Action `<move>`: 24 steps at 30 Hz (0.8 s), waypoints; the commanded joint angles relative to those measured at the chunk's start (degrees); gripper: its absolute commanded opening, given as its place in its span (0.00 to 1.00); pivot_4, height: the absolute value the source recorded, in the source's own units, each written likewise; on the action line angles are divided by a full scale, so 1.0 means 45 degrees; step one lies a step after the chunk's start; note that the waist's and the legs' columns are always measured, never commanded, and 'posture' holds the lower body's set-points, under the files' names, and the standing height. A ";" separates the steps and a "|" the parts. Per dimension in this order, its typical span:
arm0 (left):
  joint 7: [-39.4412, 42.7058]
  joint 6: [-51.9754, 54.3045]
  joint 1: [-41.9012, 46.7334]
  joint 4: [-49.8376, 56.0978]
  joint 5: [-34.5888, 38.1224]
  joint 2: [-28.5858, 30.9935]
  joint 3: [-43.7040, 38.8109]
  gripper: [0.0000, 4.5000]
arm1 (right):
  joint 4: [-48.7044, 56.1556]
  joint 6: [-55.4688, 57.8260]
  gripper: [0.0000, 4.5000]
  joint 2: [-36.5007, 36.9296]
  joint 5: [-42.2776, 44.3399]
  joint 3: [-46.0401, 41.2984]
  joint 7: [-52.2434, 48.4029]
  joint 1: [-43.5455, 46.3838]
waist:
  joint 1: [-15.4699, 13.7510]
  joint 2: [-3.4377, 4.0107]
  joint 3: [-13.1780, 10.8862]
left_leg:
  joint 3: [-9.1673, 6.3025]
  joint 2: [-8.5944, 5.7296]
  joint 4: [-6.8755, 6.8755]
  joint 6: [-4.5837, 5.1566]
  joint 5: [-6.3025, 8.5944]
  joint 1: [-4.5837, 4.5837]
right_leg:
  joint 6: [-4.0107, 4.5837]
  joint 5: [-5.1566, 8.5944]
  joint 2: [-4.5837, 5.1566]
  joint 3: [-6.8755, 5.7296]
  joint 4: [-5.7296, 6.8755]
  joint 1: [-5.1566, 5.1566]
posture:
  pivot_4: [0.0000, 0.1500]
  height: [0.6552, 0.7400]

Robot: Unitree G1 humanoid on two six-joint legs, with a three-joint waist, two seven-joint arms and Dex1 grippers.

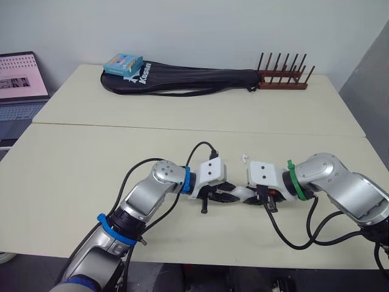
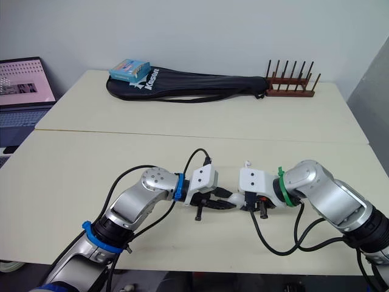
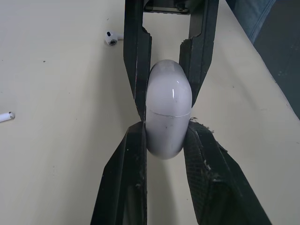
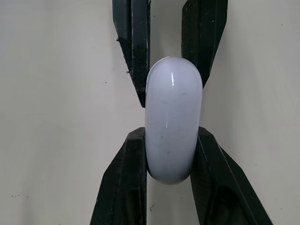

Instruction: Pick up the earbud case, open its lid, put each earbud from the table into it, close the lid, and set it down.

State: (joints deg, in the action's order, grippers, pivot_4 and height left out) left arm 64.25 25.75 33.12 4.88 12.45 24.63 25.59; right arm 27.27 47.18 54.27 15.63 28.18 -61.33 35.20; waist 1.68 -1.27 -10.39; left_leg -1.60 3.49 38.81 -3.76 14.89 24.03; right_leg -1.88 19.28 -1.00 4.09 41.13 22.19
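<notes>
Above table (image 1: 91,182): glossy white case (image 3: 168,112), closed.

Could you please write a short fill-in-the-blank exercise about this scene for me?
The left gripper and right gripper both clamp the glossy white oval earbud case, whose lid is ____.
A flat ____ box lies on the long black racket bag.
The brown wooden peg rack stands at the bag's ____ end.
Missing words: closed, blue, right.
</notes>
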 commanded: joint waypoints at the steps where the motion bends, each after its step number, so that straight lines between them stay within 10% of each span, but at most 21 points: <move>1: -0.0172 -0.0114 -0.0017 0.0225 -0.0077 -0.0140 -0.0050 0.16 | 0.0390 -0.0207 0.18 -0.0102 -0.0041 -0.0521 -0.0099 0.0042 | -0.0001 0.0000 0.0000 | 0.0000 0.0000 0.0001 0.0000 0.0000 0.0000 | 0.0000 0.0000 0.0000 -0.0001 0.0000 0.0000 | 1.00 0.44; 9: -0.0234 -0.0293 -0.1564 0.0500 0.0639 0.0486 -0.1102 0.16 | 0.0131 -0.1210 0.87 0.0924 -0.0368 -0.1614 -0.0507 -0.0319 | 0.0004 0.0001 0.0000 | -0.0001 0.0004 0.0002 0.0000 0.0000 -0.0002 | 0.0000 0.0000 0.0002 -0.0002 0.0005 0.0001 | 1.00 0.44; 14: -0.0559 0.0119 -0.3506 0.1185 0.3016 -0.0091 -0.3255 0.16 | -0.0252 -0.4100 0.87 0.0922 -0.0406 -0.3438 -0.0338 -0.0986 | -0.0002 0.0003 -0.0001 | 0.0003 0.0006 0.0004 0.0000 0.0000 -0.0002 | 0.0000 0.0000 0.0012 -0.0003 0.0009 0.0001 | 1.00 0.44; 24: -0.0752 -0.2193 -0.4903 0.1363 0.2643 -0.0458 -0.3494 0.16 | 0.0562 -0.4191 0.87 -0.0028 0.0816 -0.4091 -0.0602 -0.1562 | -0.0005 0.0003 0.0000 | -0.0003 0.0000 0.0016 -0.0002 -0.0001 -0.0027 | 0.0003 -0.0002 0.0014 -0.0005 0.0015 -0.0035 | 1.00 0.44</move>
State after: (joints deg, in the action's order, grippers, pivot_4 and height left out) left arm 61.18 17.66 10.62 8.84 24.33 22.94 9.46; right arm 27.95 27.46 54.34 18.75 10.18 -64.45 27.76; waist 1.66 -1.25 -10.39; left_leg -1.62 3.49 38.89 -3.77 14.88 23.90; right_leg -1.87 19.27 -0.94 4.07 41.19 22.02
